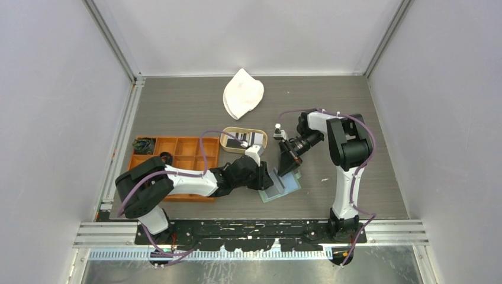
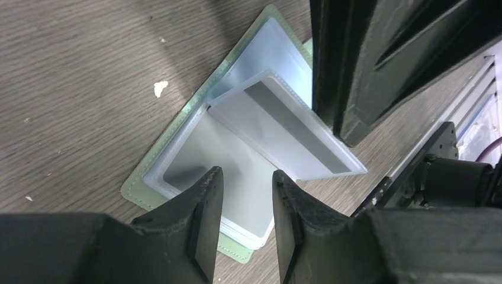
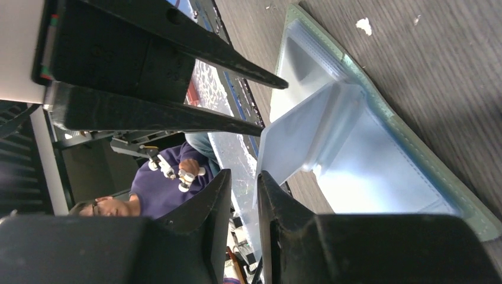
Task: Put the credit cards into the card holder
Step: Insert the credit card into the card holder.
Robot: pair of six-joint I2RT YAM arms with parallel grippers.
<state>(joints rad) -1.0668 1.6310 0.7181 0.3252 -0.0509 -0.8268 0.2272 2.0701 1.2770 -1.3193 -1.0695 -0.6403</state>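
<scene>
Credit cards in oval tray; card holder open

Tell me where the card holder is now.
Top view: the card holder lies open on the table, front centre, where the left tool and right tool meet, just below the oval wooden tray.

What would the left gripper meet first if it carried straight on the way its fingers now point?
Most likely the card holder: the left gripper points down at its open clear pockets, which lie just beyond the fingertips. How near is hard to judge.
</scene>
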